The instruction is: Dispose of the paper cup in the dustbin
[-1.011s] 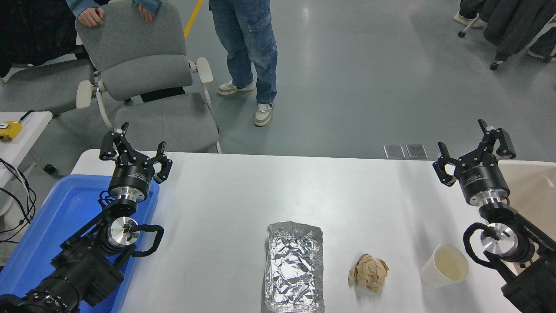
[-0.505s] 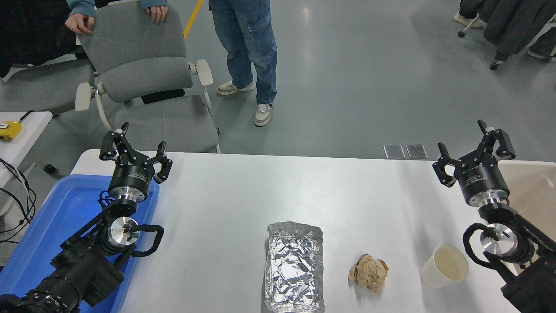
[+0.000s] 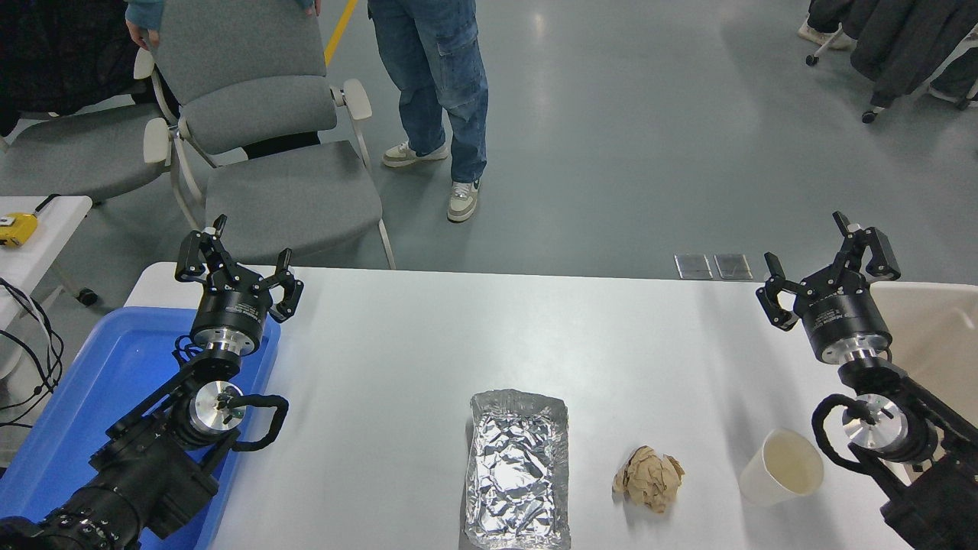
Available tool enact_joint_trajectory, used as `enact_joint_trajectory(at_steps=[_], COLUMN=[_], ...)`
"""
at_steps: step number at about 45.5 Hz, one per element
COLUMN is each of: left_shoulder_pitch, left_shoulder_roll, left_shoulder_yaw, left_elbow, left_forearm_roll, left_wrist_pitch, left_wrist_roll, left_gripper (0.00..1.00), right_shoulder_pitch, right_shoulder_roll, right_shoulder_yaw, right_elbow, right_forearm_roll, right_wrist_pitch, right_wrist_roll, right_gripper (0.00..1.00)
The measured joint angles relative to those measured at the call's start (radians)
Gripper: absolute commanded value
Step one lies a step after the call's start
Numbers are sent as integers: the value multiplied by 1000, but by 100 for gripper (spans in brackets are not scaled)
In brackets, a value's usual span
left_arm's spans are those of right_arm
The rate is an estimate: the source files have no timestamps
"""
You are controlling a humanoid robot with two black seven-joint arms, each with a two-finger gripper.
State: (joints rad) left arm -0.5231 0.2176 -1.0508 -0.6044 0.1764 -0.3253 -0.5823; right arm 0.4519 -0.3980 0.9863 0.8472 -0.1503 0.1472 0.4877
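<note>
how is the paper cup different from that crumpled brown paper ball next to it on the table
The paper cup is white with a smooth, tapered wall; the crumpled brown paper ball is tan and wrinkled all over. The cup is hollow, its open mouth showing a cream inside; the ball is a closed wad. The cup looks somewhat larger. Both rest untouched near the white table's near edge.

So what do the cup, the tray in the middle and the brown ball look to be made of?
Paper cup: matte white paper, apparently, with a cream inside. Foil tray: thin aluminium foil, crinkled and mirror-bright. Brown ball: crumpled brown paper, dull with sharp creases.
</note>
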Motion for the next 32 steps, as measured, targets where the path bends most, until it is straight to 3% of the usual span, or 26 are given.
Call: enact_joint_trajectory(at_steps=[32], left_shoulder_pitch=[-3], left_shoulder_roll=[-4], left_shoulder_yaw=[0], left_elbow=[-1], left_forearm_roll=[1], left_wrist_pitch=[-1], left_wrist_roll=[2], left_gripper=[100], right_shoulder_pitch=[9], right_shoulder_roll=[-23], right_shoulder_yaw=[-5], right_elbow=[8], right_forearm_roll=[1], right_wrist_pitch=[-13], right_wrist_roll=[-3], right_gripper=[100])
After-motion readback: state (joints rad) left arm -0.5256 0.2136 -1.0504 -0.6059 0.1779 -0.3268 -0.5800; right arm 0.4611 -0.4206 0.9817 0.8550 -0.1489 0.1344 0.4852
